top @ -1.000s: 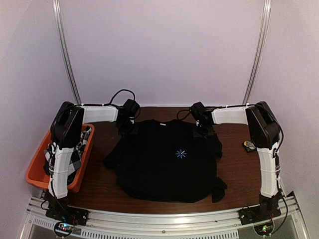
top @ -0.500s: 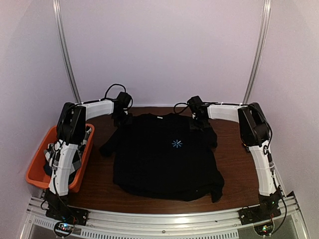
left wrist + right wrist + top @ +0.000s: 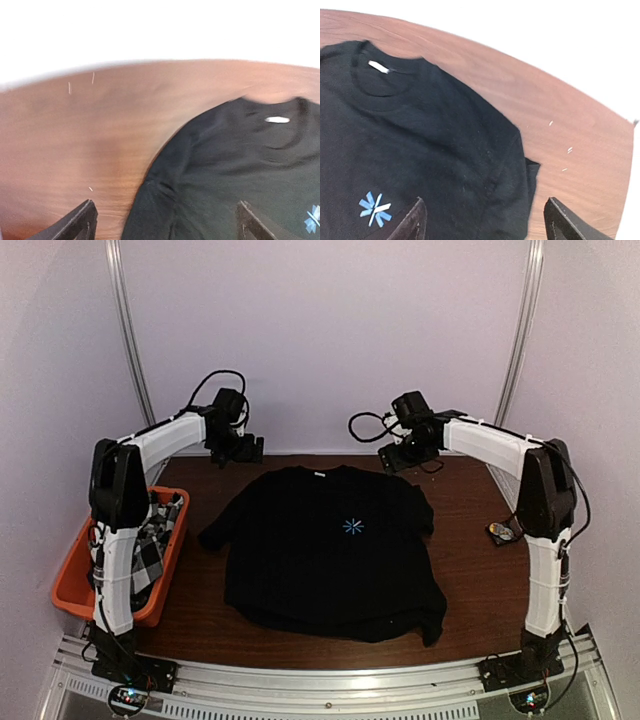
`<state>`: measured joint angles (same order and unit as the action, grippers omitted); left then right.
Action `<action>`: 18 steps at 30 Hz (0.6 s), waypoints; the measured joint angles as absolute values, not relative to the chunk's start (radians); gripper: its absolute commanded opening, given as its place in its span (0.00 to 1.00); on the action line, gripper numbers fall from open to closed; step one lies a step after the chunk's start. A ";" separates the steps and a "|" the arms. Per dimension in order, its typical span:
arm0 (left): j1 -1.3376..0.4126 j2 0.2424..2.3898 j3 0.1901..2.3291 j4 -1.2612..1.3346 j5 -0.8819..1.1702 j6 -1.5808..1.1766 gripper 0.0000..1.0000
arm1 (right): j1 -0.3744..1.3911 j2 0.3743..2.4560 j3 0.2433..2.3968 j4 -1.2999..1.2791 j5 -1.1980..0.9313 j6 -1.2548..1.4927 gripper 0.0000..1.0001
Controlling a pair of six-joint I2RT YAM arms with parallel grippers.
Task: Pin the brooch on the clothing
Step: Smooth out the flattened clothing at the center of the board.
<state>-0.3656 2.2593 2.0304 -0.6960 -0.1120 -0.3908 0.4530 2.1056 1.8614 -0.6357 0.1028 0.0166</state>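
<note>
The clothing, a black T-shirt [image 3: 330,560] with a light-blue starburst print [image 3: 352,527], lies spread flat on the brown table. My left gripper [image 3: 250,450] hangs open above the table just past the shirt's left shoulder, holding nothing. In the left wrist view the shirt's shoulder and collar [image 3: 235,165] lie below the spread fingertips [image 3: 80,222]. My right gripper [image 3: 392,458] is open and raised past the right shoulder. Its wrist view shows the shirt [image 3: 420,135] under empty fingertips [image 3: 560,222]. A small dark-and-gold object, apparently the brooch [image 3: 500,533], sits at the table's right edge.
An orange bin [image 3: 70,595] stands at the left edge of the table, holding a black-and-white checked cloth [image 3: 148,552]. The back wall rises close behind both grippers. Bare wood table [image 3: 470,580] shows around the shirt.
Both grippers let go of the shirt's shoulders, opened wide and rose toward the back wall. The shirt, pulled slightly backward and straightened, now lies flat.
</note>
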 measured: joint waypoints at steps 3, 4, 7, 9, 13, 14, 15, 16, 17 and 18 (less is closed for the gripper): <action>-0.369 2.196 2.064 -0.701 -0.050 -0.286 0.98 | 0.453 2.046 1.869 -0.683 0.073 -0.068 0.83; -0.374 2.193 2.084 -0.704 -0.037 -0.250 0.98 | 0.453 2.043 1.877 -0.706 0.063 -0.094 0.82; -0.397 2.213 2.115 -0.714 -0.034 -0.146 0.98 | 0.454 2.064 1.880 -0.768 0.043 -0.156 0.82; -0.418 2.250 2.115 -0.732 -0.047 -0.091 0.98 | 0.455 2.096 1.880 -0.802 0.035 -0.181 0.82; -0.460 2.347 2.115 -0.774 -0.088 -0.023 0.97 | 0.456 2.164 1.880 -0.840 0.022 -0.202 0.79; -0.469 2.370 2.115 -0.785 -0.101 -0.013 0.96 | 0.459 2.182 1.881 -0.846 0.020 -0.204 0.79; -0.477 2.390 2.115 -0.791 -0.116 -0.006 0.95 | 0.460 2.200 1.882 -0.851 0.020 -0.204 0.79; -0.485 2.407 2.115 -0.794 -0.130 -0.002 0.94 | 0.461 2.216 1.883 -0.854 0.020 -0.204 0.78; -0.490 2.419 2.115 -0.798 -0.143 0.000 0.93 | 0.461 2.230 1.883 -0.857 0.019 -0.203 0.78; -0.493 2.426 2.115 -0.802 -0.154 0.002 0.92 | 0.463 2.241 1.883 -0.858 0.019 -0.203 0.78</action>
<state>-0.4931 2.4264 2.1151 -0.8024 -0.1543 0.0017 0.4625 2.2406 1.8832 -0.8577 0.0193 -0.2028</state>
